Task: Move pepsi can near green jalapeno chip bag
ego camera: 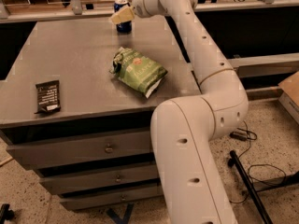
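Three things rest on a grey cabinet top (70,55): the pepsi can (124,27) upright at top centre of the frame, the green jalapeno chip bag (139,72) in the middle and apart from it, and a black wrapper (48,96) at left. The white arm's (205,64) gripper (120,17) covers the can's middle; whether it grasps the can cannot be told.

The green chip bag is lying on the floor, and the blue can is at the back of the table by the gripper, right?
Not quite. The camera view shows the green chip bag lying on the table, not the floor. The blue can does stand at the back, with the gripper at it.
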Robot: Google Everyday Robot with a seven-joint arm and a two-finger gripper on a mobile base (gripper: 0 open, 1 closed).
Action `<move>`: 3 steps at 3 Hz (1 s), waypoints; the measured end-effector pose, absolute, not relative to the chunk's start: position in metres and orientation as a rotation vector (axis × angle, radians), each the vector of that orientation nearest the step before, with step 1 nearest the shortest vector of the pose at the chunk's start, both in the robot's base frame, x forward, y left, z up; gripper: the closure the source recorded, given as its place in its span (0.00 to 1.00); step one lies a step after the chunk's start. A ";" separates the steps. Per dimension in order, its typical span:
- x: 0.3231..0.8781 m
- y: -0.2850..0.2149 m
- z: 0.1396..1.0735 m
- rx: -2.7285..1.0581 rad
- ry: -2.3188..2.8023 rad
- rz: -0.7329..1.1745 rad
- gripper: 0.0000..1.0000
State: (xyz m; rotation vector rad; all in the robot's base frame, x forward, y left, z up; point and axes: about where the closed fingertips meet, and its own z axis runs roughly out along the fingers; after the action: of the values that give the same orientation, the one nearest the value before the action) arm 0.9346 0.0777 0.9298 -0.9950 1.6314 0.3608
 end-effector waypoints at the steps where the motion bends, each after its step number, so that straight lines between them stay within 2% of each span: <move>1: 0.936 0.088 0.911 -1.004 1.672 0.393 0.00; 2: 0.937 0.091 0.912 -0.989 1.660 0.415 0.03; 3: 0.937 0.094 0.914 -0.977 1.644 0.436 0.26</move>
State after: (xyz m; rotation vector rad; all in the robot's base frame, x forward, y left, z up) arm 0.9374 0.0944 0.9141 -0.9772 1.6437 0.4356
